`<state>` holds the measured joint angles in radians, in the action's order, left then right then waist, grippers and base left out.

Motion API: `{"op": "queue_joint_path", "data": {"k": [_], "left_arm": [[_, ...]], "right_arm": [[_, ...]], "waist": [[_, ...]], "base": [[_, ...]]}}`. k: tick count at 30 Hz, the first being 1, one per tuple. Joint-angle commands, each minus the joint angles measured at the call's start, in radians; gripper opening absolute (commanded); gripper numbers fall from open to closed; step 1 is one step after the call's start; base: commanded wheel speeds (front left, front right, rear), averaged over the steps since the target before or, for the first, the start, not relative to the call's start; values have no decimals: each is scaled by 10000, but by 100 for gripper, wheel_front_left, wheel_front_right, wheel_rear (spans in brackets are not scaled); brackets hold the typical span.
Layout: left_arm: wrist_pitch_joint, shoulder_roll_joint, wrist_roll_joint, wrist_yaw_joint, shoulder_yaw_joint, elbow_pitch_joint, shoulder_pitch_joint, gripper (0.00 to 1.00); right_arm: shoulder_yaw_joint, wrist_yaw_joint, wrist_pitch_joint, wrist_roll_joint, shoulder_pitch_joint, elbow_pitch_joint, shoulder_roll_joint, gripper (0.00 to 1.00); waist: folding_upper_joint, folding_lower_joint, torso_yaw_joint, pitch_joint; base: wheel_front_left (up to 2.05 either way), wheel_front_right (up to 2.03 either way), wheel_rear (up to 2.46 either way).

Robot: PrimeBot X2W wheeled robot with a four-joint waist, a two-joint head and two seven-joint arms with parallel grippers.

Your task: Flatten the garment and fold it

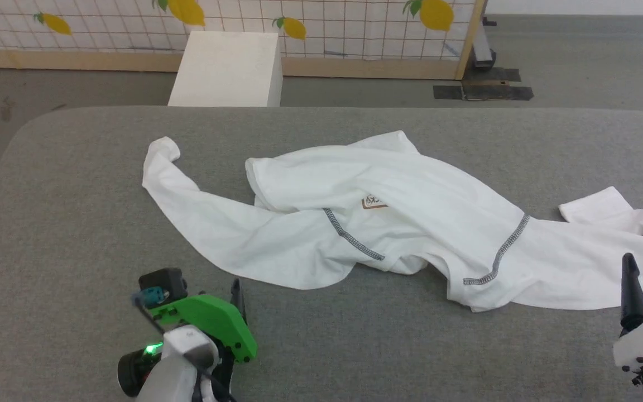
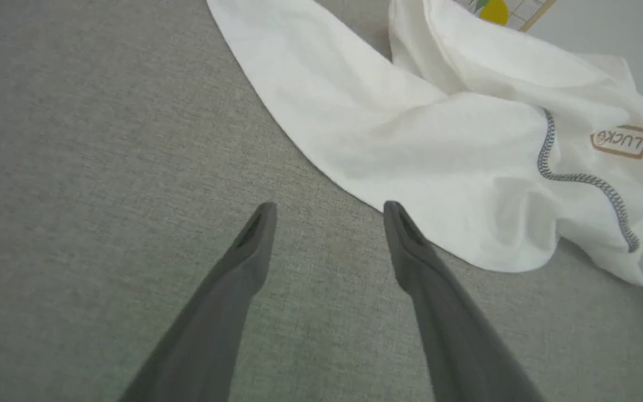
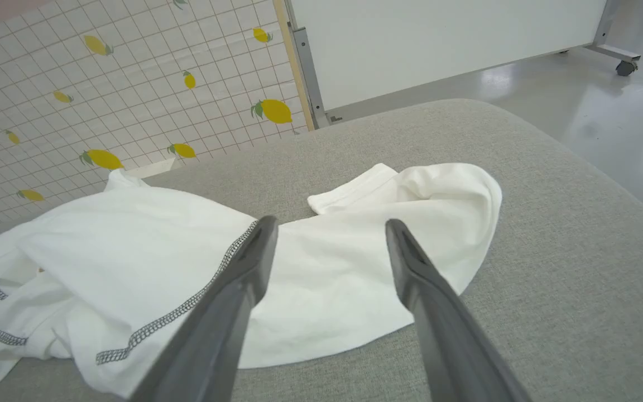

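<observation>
White garment [image 1: 411, 223] rumpled, sleeve cropped; L end effector [image 2: 330, 205], R end effector [image 3: 331, 220] spread, empty.

The grey fabric desk [image 1: 76, 223] is stretching wide. Behind its far edge a white box [image 1: 226, 70] is standing on the grey floor [image 1: 578, 61], in front of a gridded screen [image 1: 355, 28] that is showing yellow lemons.

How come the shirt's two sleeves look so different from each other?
The left sleeve lies stretched out long; the right sleeve is bent back on itself. The left cuff is curled up; the right cuff lies flat. The open right gripper points at the right sleeve; the open left gripper sits over bare table beside the left sleeve. Both sleeves are white and wrinkled.
</observation>
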<state>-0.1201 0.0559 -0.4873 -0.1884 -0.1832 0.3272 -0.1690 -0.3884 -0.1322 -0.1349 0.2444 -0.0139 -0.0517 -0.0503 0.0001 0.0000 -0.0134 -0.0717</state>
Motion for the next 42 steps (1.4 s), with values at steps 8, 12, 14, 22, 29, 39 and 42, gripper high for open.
{"op": "queue_joint_path", "data": {"k": [8,12,14,22,29,39,42], "left_arm": [[-2111,-48,-834,-743,-19,1224,-1537,100],[-2169,-49,-914,-804,-67,1824,-1765,100],[-1908,-50,-975,-598,-103,1914,-1835,0],[-585,59,-1244,103,112,1681,-1770,0],[-119,931,-1442,-223,1076,33,-960,0],[-1261,1267,-1720,-663,1163,-1197,74,100],[-684,1161,-1802,-692,1461,-1861,167,100]], "right_arm": [[243,15,248,174,-286,295,-1,100],[249,15,379,315,-321,146,0,100],[213,15,469,341,-331,58,0,100],[174,15,550,239,-334,-48,0,100],[305,15,415,208,-292,131,0,100],[548,15,131,113,-238,362,1,100],[811,15,41,92,-255,445,1,100]], "waist": [[-1,0,-1069,-684],[-1,0,-1279,-936],[-1,0,-1295,-1017],[-1,0,-820,-950],[-1,0,-213,-747],[-1,0,196,-697],[-1,0,133,-668]], "base": [[0,0,0],[0,0,0],[0,0,0],[0,0,0],[0,0,0],[0,0,0],[0,0,0]]}}
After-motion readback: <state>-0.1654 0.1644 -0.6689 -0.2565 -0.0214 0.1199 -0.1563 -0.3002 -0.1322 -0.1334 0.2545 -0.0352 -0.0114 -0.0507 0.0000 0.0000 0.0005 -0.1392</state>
